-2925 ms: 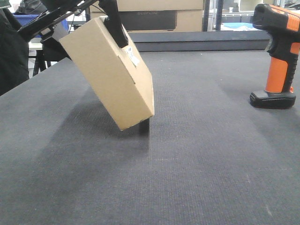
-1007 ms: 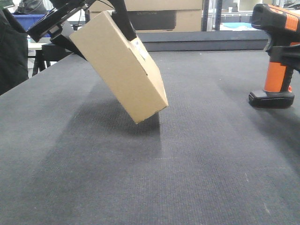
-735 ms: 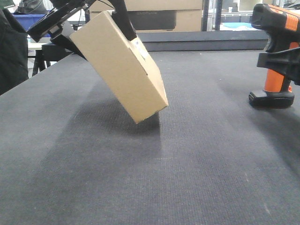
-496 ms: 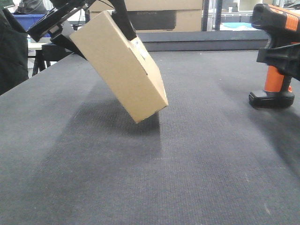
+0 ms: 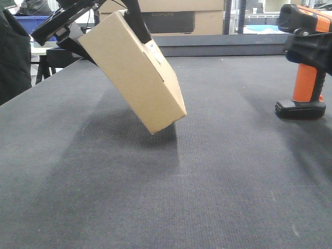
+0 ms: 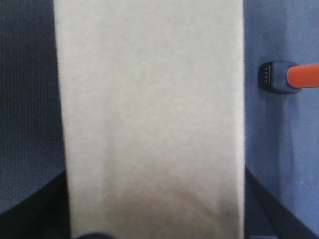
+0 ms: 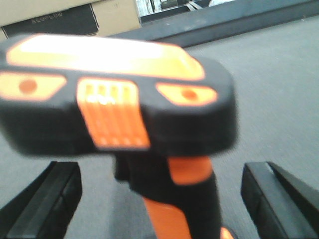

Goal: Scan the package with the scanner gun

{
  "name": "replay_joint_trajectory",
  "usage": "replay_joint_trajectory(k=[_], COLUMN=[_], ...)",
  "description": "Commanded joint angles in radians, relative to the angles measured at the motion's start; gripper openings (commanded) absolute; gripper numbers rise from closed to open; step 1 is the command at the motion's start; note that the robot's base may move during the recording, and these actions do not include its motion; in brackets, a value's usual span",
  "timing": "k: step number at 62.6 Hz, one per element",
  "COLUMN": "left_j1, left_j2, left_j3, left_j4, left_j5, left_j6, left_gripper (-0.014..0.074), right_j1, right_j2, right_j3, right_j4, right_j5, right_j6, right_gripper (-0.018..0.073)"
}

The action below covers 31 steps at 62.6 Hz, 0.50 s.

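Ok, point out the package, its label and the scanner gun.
package [image 5: 136,75], front view, on its broad brown face.
label [image 5: 154,53], front view, on the white sticker's middle.
scanner gun [image 5: 306,83], front view, on its orange handle.

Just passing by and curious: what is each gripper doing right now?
Left gripper: shut on the package, which is tilted.
Right gripper: open, straddling the scanner gun handle.

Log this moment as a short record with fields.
package: tilted, clamped in the left gripper, lower corner near the table
label: white, on the package's upper-right face
scanner gun: upright on its base, not lifted
right gripper: jaws open on either side of the scanner handle
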Motion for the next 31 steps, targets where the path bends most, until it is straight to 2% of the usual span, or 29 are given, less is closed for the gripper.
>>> replay_joint_trajectory(k=[1, 31], left_j1=[-0.007, -0.007], left_j2=[-0.007, -0.007], left_j3=[-0.003, -0.003], left_j4=[-0.010, -0.010], left_j5=[-0.021, -0.019], left_j6=[0.006, 0.006], left_gripper=[-0.0111, -0.0111], right_j1=[0.001, -0.003], right_j2=[0.035, 0.072], right_j3=[-0.020, -0.090], right_j4=[0.008, 0.010], right_j5=[-0.020, -0.027], right_j6=[0.001, 0.001], right_gripper=[0.0559, 0.0559])
